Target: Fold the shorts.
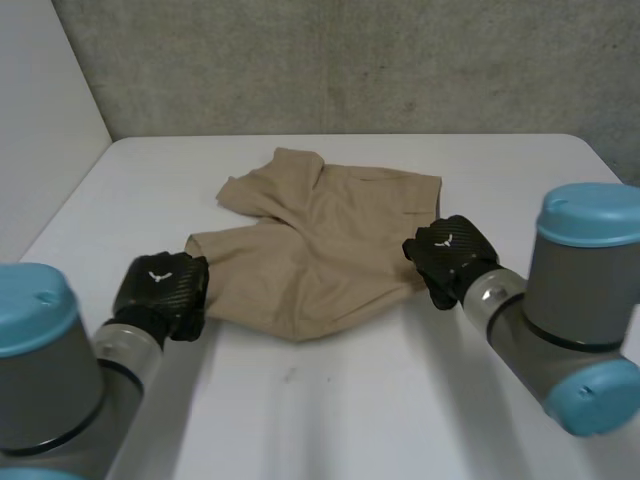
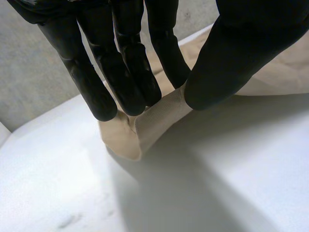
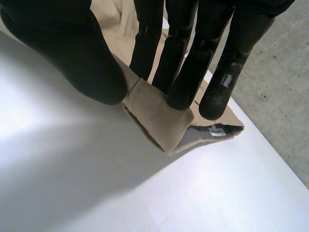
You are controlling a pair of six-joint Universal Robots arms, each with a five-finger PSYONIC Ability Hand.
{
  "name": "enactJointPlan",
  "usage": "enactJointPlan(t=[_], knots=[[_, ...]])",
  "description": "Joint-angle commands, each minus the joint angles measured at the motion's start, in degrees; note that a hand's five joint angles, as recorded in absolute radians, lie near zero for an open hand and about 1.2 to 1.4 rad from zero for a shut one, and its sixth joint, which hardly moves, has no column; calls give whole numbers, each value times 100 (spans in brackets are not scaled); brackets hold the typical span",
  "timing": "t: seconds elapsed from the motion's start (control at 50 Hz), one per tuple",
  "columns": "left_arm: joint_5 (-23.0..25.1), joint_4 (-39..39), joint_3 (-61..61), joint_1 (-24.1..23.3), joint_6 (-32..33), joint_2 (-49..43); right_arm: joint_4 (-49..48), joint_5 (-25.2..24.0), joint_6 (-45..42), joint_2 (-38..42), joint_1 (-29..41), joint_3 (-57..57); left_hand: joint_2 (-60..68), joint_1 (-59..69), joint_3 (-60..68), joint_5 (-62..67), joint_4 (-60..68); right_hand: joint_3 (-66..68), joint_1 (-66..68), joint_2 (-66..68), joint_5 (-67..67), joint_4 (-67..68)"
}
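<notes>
Now, operator, note the tan shorts (image 1: 320,240) lying rumpled at the centre of the frame on the white table (image 1: 350,400), with one part folded over towards the upper left. A grey concrete wall (image 1: 350,60) runs across the top of the frame.

You see the left hand (image 1: 160,290) at the lower left, on the near left corner of the shorts. The right hand (image 1: 450,255) sits at centre right, on the shorts' right edge. The two hands are well apart, with the cloth spread between them.

Left wrist view: the left hand (image 2: 241,53) pinches the cloth. Its fingers (image 2: 120,72) are pressed together on one side of a raised fold of the shorts (image 2: 154,121) and the thumb is on the other. The fold stands up off the table (image 2: 217,169) just under the fingertips.

Right wrist view: the right hand (image 3: 72,53) pinches likewise. Its thumb meets close-set fingers (image 3: 193,72) across a doubled edge of the shorts (image 3: 154,116). A small pale tag (image 3: 215,129) shows inside the open fold beside the fingertips. The table (image 3: 72,183) lies bare under the palm.
</notes>
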Motion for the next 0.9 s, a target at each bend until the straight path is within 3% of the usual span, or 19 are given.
enactJointPlan(t=[0.02, 0.16, 0.28, 0.36, 0.48, 0.6, 0.66, 0.78, 0.9], knots=[[84, -1298, -150, 18, 89, 1375, 627, 46, -255, -728, -83, 610, 1123, 1516, 1164, 1433, 1132, 1149, 2451, 1212, 1327, 1167], [619, -2326, -431, -43, 203, 2086, 1356, 38, -616, -1220, -180, 953, 1123, 1516, 1164, 1433, 1132, 1149, 2451, 1212, 1327, 1167], [796, -3311, -537, -52, 387, 2658, 2304, 29, -1151, -1782, -258, 1348, 1123, 1516, 1164, 1433, 1132, 1149, 2451, 1212, 1327, 1167], [998, -4093, -441, -113, 677, 3273, 3305, -85, -2037, -2562, -627, 1928, 1123, 1516, 1164, 1433, 1132, 1149, 2451, 1212, 1327, 1167], [1639, -4710, -133, -61, 1029, 3845, 3616, -550, -2330, -3136, -891, 2035, 1123, 1516, 1164, 1433, 1132, 1149, 2451, 1212, 1327, 1167], [1833, -4412, -89, 150, 1152, 3662, 3572, -1078, -2348, -3058, -1234, 1930, 1123, 1516, 1164, 1433, 1132, 1149, 2451, 1212, 1327, 1167], [1842, -3780, -28, 212, 1188, 2977, 3379, -1166, -2312, -2725, -1296, 1816, 1123, 1516, 1164, 1433, 1132, 1149, 2451, 1212, 1327, 1167], [1754, -2480, 769, 177, 1179, 1380, 2650, -850, -1988, -1696, -1270, 1227, 1123, 1516, 1164, 1433, 1132, 1149, 2451, 1212, 1327, 1167], [1360, -1898, 2273, 89, 1179, -266, 1991, -490, -1539, -1046, -1269, 594, 1123, 1516, 1164, 1433, 1132, 1149, 2451, 1212, 1327, 1167]])
